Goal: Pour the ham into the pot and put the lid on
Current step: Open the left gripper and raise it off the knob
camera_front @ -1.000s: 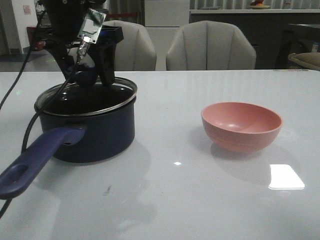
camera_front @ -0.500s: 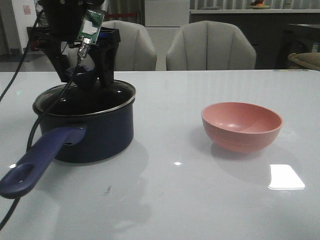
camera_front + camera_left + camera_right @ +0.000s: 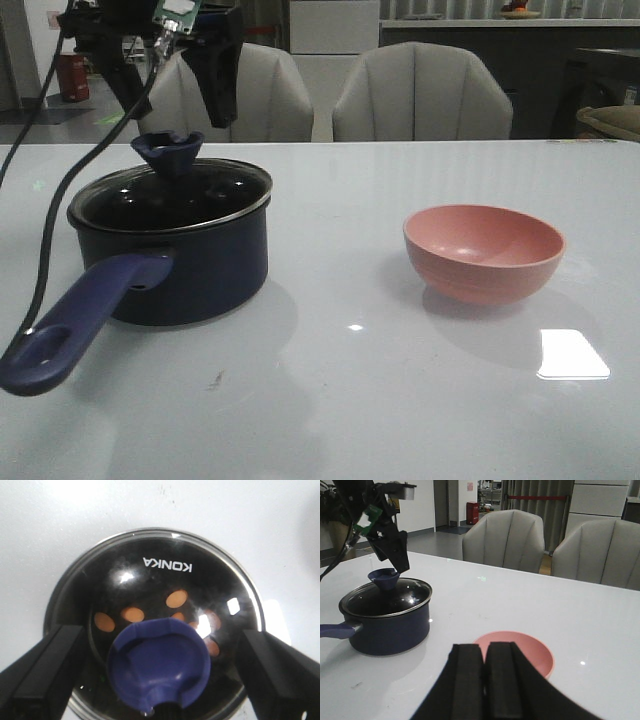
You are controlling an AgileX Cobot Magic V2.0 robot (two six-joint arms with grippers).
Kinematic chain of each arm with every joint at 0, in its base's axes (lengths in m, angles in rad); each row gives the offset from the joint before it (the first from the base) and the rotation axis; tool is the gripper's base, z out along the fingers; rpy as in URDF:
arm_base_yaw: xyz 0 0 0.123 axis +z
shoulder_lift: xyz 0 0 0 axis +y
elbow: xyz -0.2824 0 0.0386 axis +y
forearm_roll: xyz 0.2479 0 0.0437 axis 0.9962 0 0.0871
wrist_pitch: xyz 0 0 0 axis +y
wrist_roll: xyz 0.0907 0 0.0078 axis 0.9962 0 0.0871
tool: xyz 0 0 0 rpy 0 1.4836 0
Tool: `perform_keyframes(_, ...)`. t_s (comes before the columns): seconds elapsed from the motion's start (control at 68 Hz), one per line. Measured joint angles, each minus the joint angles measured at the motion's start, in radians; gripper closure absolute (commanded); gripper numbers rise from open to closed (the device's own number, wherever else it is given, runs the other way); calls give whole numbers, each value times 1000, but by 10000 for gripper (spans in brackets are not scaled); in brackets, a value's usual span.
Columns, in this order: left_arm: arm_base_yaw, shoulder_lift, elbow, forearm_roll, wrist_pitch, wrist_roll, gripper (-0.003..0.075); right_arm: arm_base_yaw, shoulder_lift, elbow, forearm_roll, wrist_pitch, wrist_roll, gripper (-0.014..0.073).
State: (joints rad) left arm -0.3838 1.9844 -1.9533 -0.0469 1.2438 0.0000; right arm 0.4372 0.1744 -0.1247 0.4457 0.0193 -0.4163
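Note:
The dark navy pot [image 3: 180, 270] stands at the table's left, its long purple-blue handle [image 3: 70, 330] pointing toward the front edge. The glass lid [image 3: 170, 195] lies flat on its rim, with the flared knob [image 3: 167, 152] free. My left gripper [image 3: 172, 100] hangs open just above the knob, a finger on each side and touching nothing. Through the glass in the left wrist view, several pale orange ham bits [image 3: 176, 598] lie on the pot's floor around the knob [image 3: 159, 662]. My right gripper [image 3: 484, 655] is shut and empty, above the table near the pink bowl [image 3: 530, 650].
The empty pink bowl [image 3: 483, 250] sits at the right middle of the table. A black cable [image 3: 45, 250] hangs from the left arm past the pot's left side. Two grey chairs [image 3: 420, 95] stand behind the far table edge.
My left gripper has let go of the lid's knob and risen straight up. The lid now rests on the pot.

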Motion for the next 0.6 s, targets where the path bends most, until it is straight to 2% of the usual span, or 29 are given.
perform_keyframes(0.162, 0, -124, 54, 0, 0, 23, 82, 0, 0, 0, 0, 0, 0, 446)
perform_keyframes(0.324, 0, -295, 193, 0, -20, 47, 82, 0, 0, 0, 0, 0, 0, 446)
perform_keyframes(0.603, 0, -661, 582, 0, -194, 107, 82, 0, 0, 0, 0, 0, 0, 446)
